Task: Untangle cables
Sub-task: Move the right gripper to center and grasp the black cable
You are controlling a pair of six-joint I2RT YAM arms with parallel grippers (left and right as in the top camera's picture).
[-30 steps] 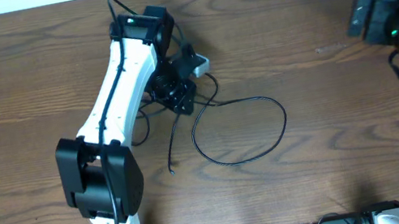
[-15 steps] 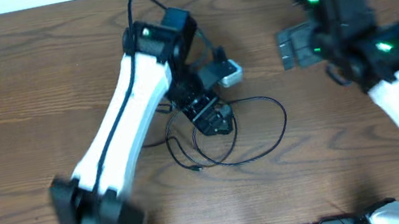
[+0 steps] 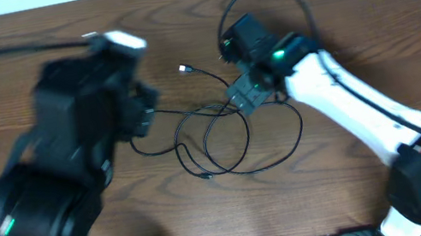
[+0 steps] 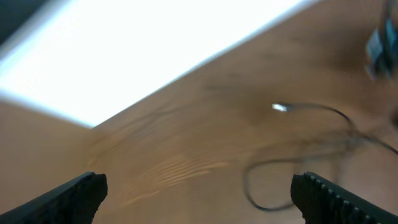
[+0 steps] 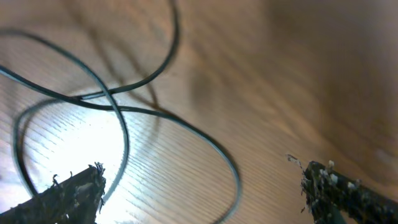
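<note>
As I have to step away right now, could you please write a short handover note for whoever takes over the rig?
Left gripper: jaws open, empty, raised above the table.
Right gripper: jaws open, empty, low over the cable loops.
Black cable: mid-table, loops crossing each other; one plug end lies free beyond them.
White cable: cannot make it out.
Done: nothing visibly separated.
To do: grasp a strand and draw the loops apart.

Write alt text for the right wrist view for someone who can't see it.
Loops of thin black cable cross over each other on a brown wood table, seen from close above. The right gripper is open, its two dark fingers at the bottom corners, holding nothing.
</note>
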